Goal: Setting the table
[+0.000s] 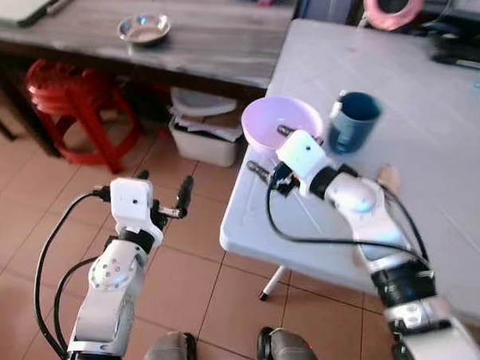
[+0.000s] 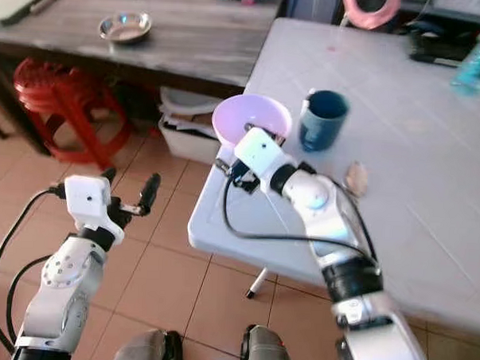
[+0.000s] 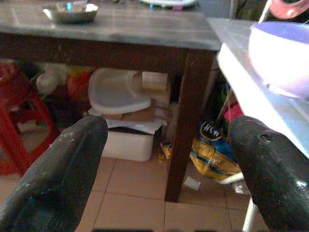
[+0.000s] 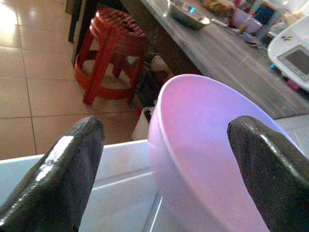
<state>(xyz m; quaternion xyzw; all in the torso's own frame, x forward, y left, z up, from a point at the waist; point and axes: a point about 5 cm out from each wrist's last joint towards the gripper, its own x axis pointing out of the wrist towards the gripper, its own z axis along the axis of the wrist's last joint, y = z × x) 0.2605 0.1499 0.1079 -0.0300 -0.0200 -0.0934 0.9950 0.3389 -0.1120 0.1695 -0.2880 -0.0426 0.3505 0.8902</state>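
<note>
A lilac plastic bowl (image 1: 281, 120) stands at the near left corner of the white folding table (image 1: 434, 117). A dark blue cup (image 1: 355, 120) stands just to its right. My right gripper (image 1: 271, 150) is open at that corner, its fingers on the bowl's near-left side. In the right wrist view the bowl (image 4: 212, 145) lies between the fingers (image 4: 72, 169), closer to one of them, and I see no contact. My left gripper (image 1: 164, 188) is open over the tiled floor, left of the table, with nothing in it. From the left wrist the bowl (image 3: 280, 58) sits high to one side.
A dark wooden table (image 1: 190, 42) to the left carries a small metal bowl (image 1: 144, 29). A red stool (image 1: 68, 93) and a white bin (image 1: 202, 134) stand under it. A small tan object (image 1: 389, 178) lies on the white table, and a pink ring (image 1: 391, 7) at its far edge.
</note>
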